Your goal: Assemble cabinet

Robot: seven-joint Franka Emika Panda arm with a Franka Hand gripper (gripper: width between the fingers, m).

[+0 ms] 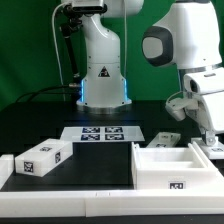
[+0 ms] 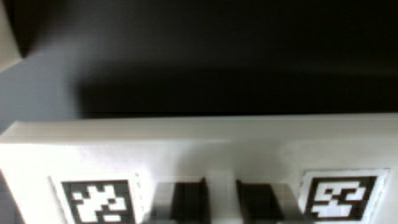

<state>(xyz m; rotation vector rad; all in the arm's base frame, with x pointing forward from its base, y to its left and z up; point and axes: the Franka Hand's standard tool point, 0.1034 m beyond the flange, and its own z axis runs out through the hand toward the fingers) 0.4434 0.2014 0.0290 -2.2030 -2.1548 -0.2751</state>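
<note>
Bright white parts, dark table, soft wrist picture.
Exterior view: a blue glow rings the arm's base at twelve o'clock; the cabinet body at five o'clock glares against the black table. The wrist view is blurred, its tags still clear enough to make out.

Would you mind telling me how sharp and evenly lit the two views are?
Exterior view: fairly sharp, evenly lit, with a blue glow at the arm's base; wrist view: soft and blurred, the tags on the white cabinet piece still clear enough to make out, the background nearly black.
</note>
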